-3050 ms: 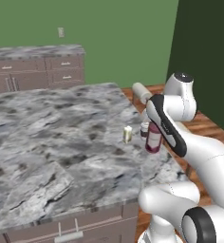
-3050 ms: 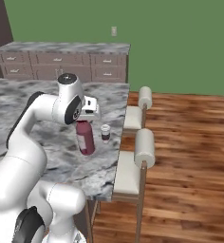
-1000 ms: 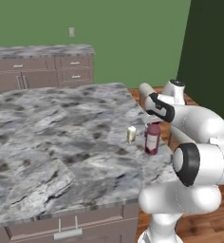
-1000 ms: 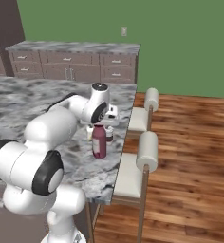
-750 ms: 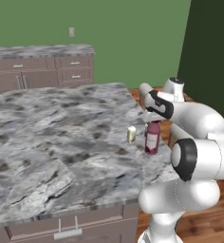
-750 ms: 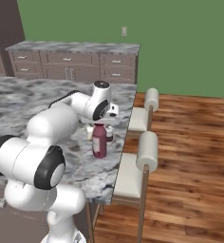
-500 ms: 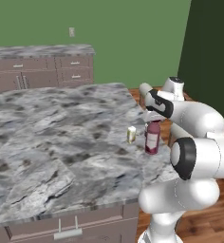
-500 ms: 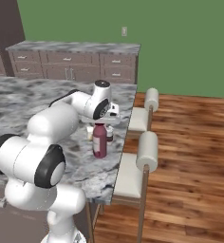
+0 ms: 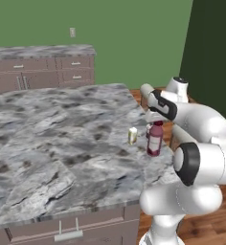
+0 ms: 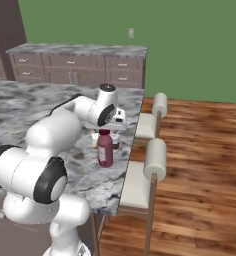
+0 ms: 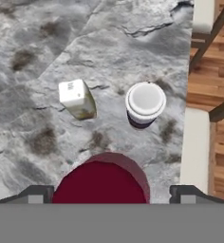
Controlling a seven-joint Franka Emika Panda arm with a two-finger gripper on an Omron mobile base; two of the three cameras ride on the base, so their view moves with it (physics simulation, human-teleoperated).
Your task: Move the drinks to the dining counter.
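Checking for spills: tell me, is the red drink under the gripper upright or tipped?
Upright. The red drink stands on its base on the dining counter, top toward the gripper; no liquid shows on the marble.

Your left base view looks forward and down from behind the arm's left; your right base view does likewise from its right; both share the island (image 9: 62, 139) edge and the red drink (image 9: 154, 139); your hand view looks straight down, close over that drink (image 11: 102, 182).

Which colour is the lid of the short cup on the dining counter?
The cup has a white lid over a dark body; the hand view shows it best.
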